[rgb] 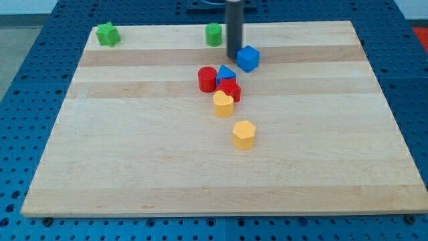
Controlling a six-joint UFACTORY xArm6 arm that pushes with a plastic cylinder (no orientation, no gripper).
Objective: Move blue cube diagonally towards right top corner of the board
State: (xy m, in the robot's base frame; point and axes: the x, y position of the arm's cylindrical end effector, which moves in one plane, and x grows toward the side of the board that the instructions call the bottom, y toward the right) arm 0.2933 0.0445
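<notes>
The blue cube (248,58) sits on the wooden board (134,154) near the top, a little right of centre. My tip (234,56) is the lower end of a dark rod coming down from the view's top. It stands just left of the blue cube, touching it or nearly so.
A red cylinder (206,79), a blue triangular block (226,73), a red block (229,89) and a yellow heart-like block (223,104) cluster below the cube. A yellow hexagonal block (244,134) lies lower. A green star block (107,34) and a green cylinder (213,34) sit at the top edge.
</notes>
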